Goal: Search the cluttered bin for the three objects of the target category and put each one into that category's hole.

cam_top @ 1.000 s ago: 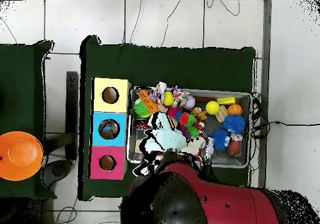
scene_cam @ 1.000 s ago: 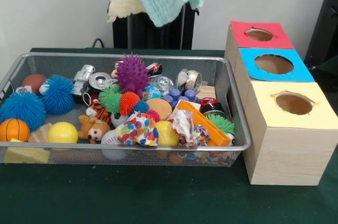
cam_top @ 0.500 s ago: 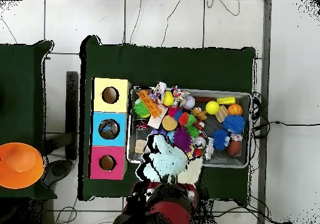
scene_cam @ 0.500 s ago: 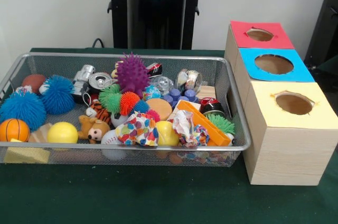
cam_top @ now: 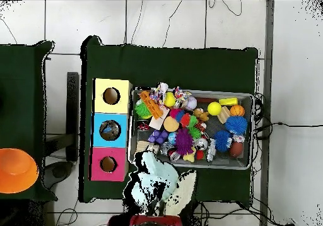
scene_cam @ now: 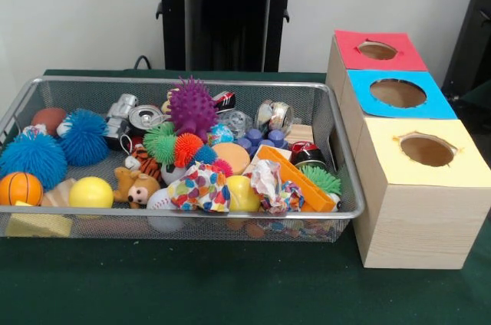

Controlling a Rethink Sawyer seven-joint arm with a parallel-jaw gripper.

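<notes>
The step in hand looked like a carry: in the overhead view a pale teal cloth (cam_top: 158, 172) and a cream cloth (cam_top: 181, 190) hung bunched together just outside the wire bin (scene_cam: 192, 214), on the side toward the robot's base and clear of the clutter. The gripper was clenched on the cloths, holding them up well above the desk. If cloths were the target category, the next move would call for swinging them across to the row of 3 wooden boxes touching the bin's right side and lowering the limp fabric through 1 round hole without it draping over the rim; which hole applied could not be judged. The boxes were pale grained wood with card tops: the red box (scene_cam: 357, 60) farthest, the blue box (scene_cam: 360, 99) in the middle, the yellow box (scene_cam: 460, 160) nearest, the yellow hole's edge ragged. The bin was fine metal mesh on the dark green desk (scene_cam: 230, 287), and it held mixed textures: a purple spiky ball (scene_cam: 192, 106), a fuzzy blue ball (scene_cam: 32, 158), a smooth yellow ball (scene_cam: 90, 192), a shiny metal can (scene_cam: 146, 116), a plush bear (scene_cam: 136, 185), crumpled patterned paper (scene_cam: 201, 187) and a flat orange block (scene_cam: 295, 179).
</notes>
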